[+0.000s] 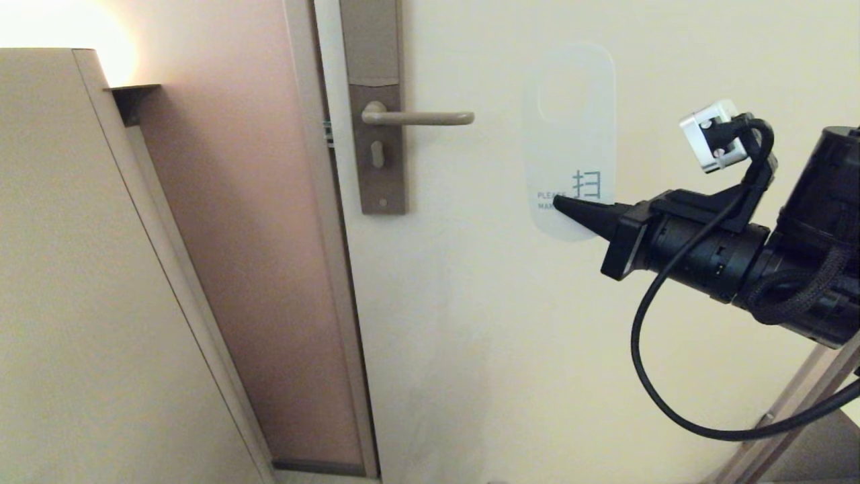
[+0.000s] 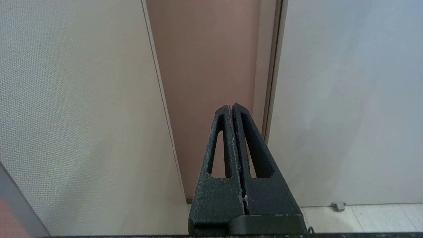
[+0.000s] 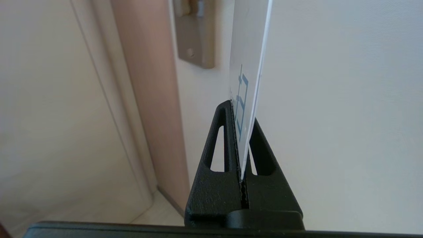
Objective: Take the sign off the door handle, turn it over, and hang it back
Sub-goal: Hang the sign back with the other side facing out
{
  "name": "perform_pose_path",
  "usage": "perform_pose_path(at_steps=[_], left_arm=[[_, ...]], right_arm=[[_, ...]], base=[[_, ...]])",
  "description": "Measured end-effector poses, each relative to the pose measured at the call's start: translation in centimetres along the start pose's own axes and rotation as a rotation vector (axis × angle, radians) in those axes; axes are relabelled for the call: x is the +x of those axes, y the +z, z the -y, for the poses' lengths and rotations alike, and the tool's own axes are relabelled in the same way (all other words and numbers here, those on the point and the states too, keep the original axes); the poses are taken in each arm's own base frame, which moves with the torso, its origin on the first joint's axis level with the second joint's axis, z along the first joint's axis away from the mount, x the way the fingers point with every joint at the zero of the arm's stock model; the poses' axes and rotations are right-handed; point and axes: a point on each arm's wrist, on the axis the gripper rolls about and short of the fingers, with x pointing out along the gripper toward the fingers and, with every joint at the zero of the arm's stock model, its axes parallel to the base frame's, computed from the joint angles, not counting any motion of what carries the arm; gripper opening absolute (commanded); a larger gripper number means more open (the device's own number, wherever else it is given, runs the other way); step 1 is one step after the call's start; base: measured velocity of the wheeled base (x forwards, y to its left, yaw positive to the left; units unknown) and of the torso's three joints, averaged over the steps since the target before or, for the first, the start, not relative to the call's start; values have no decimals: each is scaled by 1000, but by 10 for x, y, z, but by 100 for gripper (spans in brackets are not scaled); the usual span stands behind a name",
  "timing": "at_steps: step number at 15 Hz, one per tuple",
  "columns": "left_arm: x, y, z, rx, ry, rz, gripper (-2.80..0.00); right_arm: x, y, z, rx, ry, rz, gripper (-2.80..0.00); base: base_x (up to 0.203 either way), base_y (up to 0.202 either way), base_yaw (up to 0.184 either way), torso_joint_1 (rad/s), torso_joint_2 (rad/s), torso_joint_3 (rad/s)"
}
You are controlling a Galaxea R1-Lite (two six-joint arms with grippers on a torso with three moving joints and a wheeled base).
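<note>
Door point(image 1: 537, 336): cream panel carrying a tall grey-brown lock plate point(image 1: 376, 154) with a slim level handle point(image 1: 420, 118) that has nothing hanging on it. Right gripper point(image 1: 561, 204): reaches in from the right, fingers clamped on the lower end of the sign point(image 1: 570, 121), which stands upright, white face outward, clear of the handle and to its right. Left gripper point(image 2: 231, 109): parked low facing the door frame, fingers pressed together with nothing between them.

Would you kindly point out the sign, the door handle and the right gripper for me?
sign point(image 1: 570, 134): head view, white face below its hole.
door handle point(image 1: 420, 118): head view, middle of the lever.
right gripper point(image 1: 557, 202): head view, fingertips clamped on the sign's lower part.
</note>
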Motion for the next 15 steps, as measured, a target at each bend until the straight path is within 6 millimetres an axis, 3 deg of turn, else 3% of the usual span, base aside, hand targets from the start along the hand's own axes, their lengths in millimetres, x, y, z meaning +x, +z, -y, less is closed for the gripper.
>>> perform_pose_path(at_steps=[15], left_arm=[[0, 0, 0, 0, 0, 0, -280]], right_arm=[[73, -2, 4, -31, 22, 140, -280]], base=[[0, 0, 0, 0, 0, 0]])
